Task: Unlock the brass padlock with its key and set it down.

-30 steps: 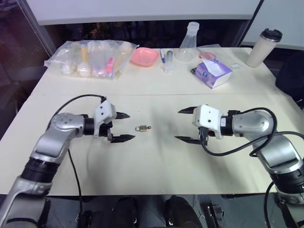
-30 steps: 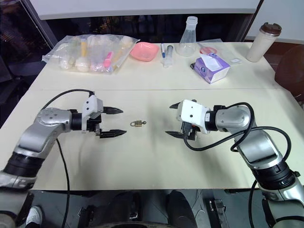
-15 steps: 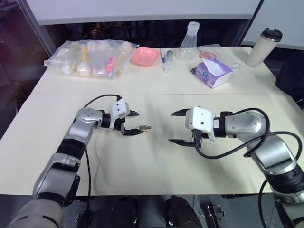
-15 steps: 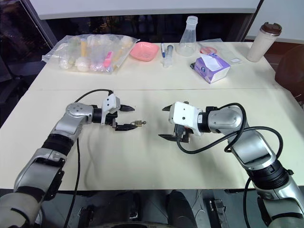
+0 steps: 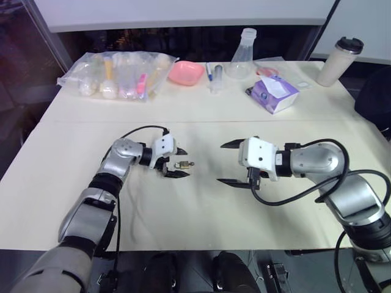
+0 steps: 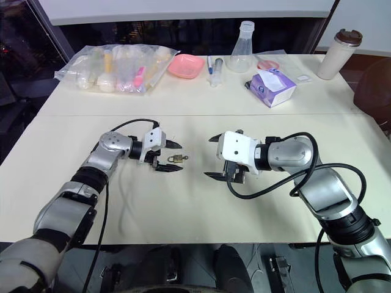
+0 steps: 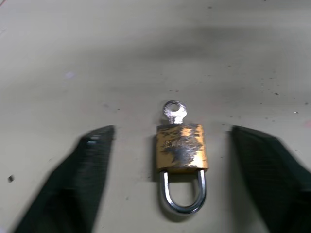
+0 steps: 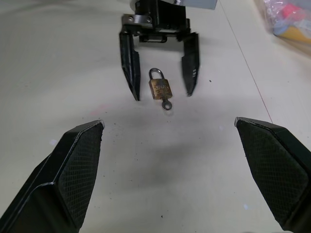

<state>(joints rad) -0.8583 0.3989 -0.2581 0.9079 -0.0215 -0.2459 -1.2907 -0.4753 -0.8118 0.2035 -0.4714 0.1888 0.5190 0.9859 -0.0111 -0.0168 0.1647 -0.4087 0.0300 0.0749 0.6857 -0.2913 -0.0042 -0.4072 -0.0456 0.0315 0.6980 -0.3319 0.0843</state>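
Note:
The small brass padlock point(image 7: 181, 148) lies flat on the cream table point(image 5: 195, 207), its silvery shackle point(image 7: 182, 196) turned toward my left wrist. The key point(image 7: 174, 111) sticks out of the opposite end of the body. My left gripper point(image 5: 184, 162) is open and low over the table, one black finger point(image 7: 90, 172) on each side of the padlock with a gap on both sides. My right gripper point(image 5: 222, 163) hovers open a short way to the right of the padlock point(image 8: 160, 89), pointing at it, with nothing between its fingers point(image 8: 68, 170).
Along the table's far edge are a clear bag of small items point(image 5: 116, 76), a pink dish point(image 5: 186, 72), a glass flask point(image 5: 242, 55), a purple tissue pack point(image 5: 274, 93) and a lidded tumbler point(image 5: 339, 61). A seam point(image 5: 244, 121) crosses the table behind the grippers.
My left gripper has moved right and down to the padlock, now straddling it, and its jaws have narrowed somewhat. The padlock has stayed put and the right gripper has moved slightly left, toward it.

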